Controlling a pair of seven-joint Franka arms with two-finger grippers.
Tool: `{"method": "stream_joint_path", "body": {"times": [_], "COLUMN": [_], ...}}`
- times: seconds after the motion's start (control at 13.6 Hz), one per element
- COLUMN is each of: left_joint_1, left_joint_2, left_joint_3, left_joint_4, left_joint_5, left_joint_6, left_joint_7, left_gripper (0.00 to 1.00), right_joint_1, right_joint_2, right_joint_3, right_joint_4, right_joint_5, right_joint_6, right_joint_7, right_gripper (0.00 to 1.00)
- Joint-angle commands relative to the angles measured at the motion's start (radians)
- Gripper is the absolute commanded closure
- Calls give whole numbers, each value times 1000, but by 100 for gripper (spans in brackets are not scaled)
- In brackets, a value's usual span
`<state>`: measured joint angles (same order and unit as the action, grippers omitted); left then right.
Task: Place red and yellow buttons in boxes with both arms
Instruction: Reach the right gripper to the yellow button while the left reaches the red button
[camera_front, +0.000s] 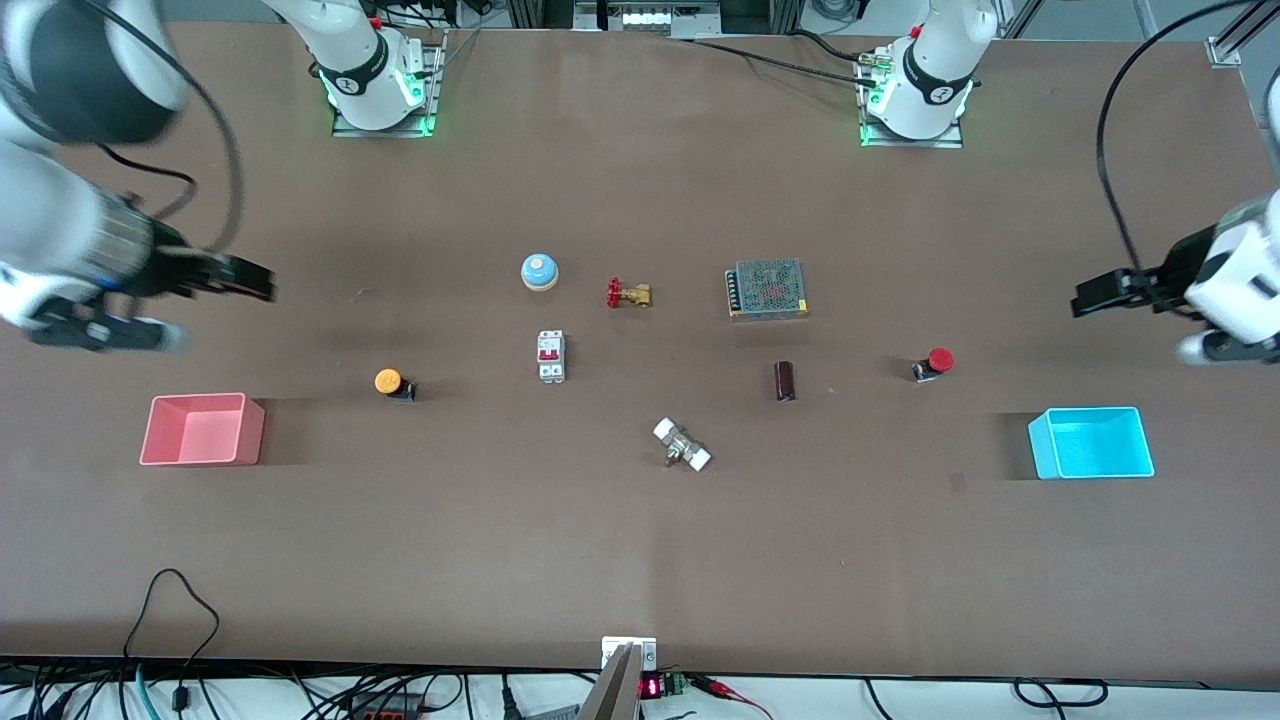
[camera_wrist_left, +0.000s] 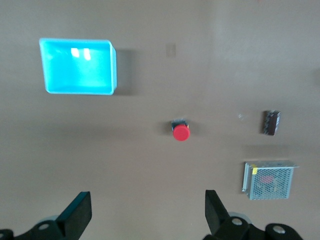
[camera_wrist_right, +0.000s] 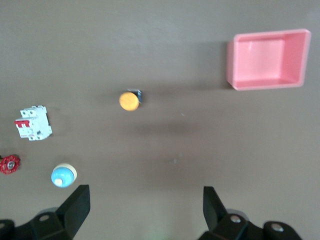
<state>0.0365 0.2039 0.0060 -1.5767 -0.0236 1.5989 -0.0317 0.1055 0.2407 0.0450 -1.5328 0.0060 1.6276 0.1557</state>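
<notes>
The yellow button (camera_front: 391, 383) lies on the table beside the pink box (camera_front: 200, 430); both show in the right wrist view, button (camera_wrist_right: 129, 100) and box (camera_wrist_right: 267, 59). The red button (camera_front: 935, 363) lies near the cyan box (camera_front: 1092, 443); both show in the left wrist view, button (camera_wrist_left: 181, 131) and box (camera_wrist_left: 77, 66). My right gripper (camera_front: 250, 280) hangs open and empty in the air at the right arm's end of the table. My left gripper (camera_front: 1095, 295) hangs open and empty in the air at the left arm's end. Both boxes are empty.
In the table's middle lie a blue-and-white dome bell (camera_front: 539, 271), a brass valve with red handle (camera_front: 628, 294), a white circuit breaker (camera_front: 551, 356), a metal-mesh power supply (camera_front: 767, 289), a dark brown block (camera_front: 785, 381) and a white fitting (camera_front: 682, 445).
</notes>
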Motion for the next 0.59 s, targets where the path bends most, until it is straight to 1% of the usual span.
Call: {"method": "stream_joint_path", "body": {"times": [0.0,0.15,0.29,0.37,0.51], "left_joint_1": [-12,-24,-27,-27,-29], "left_joint_2": [118,196,254,264,267], "left_joint_3": [-6,-11,-11,-12,-12], "left_joint_4": [0,-2,-29,-72,-144], "left_joint_5": [21,19,2,1,1], "left_joint_6": [15,58,131,194,298], "left_joint_7": [-7,-8,-28,-30,-30], "left_gripper": [0,0,0,0,0], "right_joint_1": [26,26,29,34,43], "right_joint_2": [46,46,49,66,109], "right_joint_3": [-2,-2,-2,-2,-2], "right_joint_4": [-74,-223,-338,-372,-376], "right_joint_5": [5,3,5,5,5], "right_joint_6": [182,410,590,660,731], "right_joint_7": [10,10,34,42,41], "right_gripper": [0,0,0,0,0]}}
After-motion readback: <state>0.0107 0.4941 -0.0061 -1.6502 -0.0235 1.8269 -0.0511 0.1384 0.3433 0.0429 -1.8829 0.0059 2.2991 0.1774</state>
